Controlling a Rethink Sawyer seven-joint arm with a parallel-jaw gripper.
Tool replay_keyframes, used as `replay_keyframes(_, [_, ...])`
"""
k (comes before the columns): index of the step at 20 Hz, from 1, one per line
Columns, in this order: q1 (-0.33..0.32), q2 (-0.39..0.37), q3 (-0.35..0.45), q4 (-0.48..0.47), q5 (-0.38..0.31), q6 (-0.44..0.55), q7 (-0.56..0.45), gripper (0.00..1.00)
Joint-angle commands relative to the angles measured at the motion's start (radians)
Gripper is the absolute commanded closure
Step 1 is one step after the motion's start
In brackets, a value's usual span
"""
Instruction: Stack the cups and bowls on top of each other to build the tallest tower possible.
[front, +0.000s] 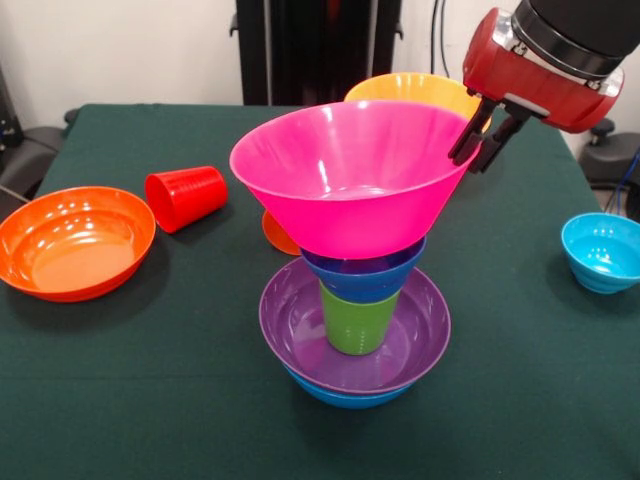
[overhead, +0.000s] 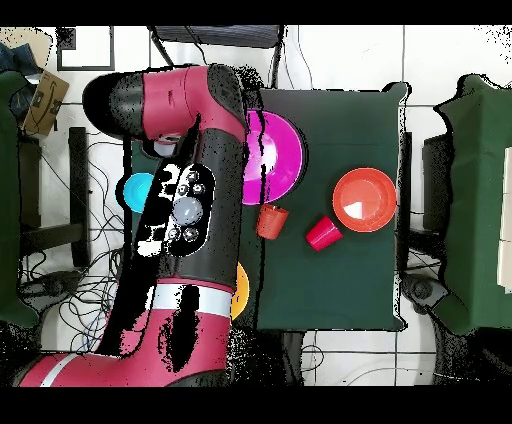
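Hand at the rim of the pink bowl, dark fingers close together, one on each side of the bowl's thin wall, seemingly clamped on it, though the contact itself too small to confirm. Red wrist housing just above, arm sprawling over much of the overhead view and hiding the hand there.

Tower directly beneath and to one side of the hand: blue bowl on the green worktop, purple bowl nested in it, green cup standing mouth up inside the purple bowl, small dark blue bowl on the cup, pink bowl on top, tilted a little away from the hand.

Yellow bowl just behind the hand, partly hidden by the pink bowl. Cyan bowl below the hand toward the worktop's edge, well apart from the tower. Across the tower from the hand: orange cup peeping out behind the stack, red cup on its side, and, farthest off, orange bowl sitting upright.
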Motion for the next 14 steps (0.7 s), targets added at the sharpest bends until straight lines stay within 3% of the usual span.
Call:
replay_keyframes(1, [-0.013,0.001,0.105,0.002,0.008,-0.052,0.038,1.0])
replay_keyframes(14, [-0.034,-0.016,0.134,0.019,0.0,0.005,-0.075,1.0])
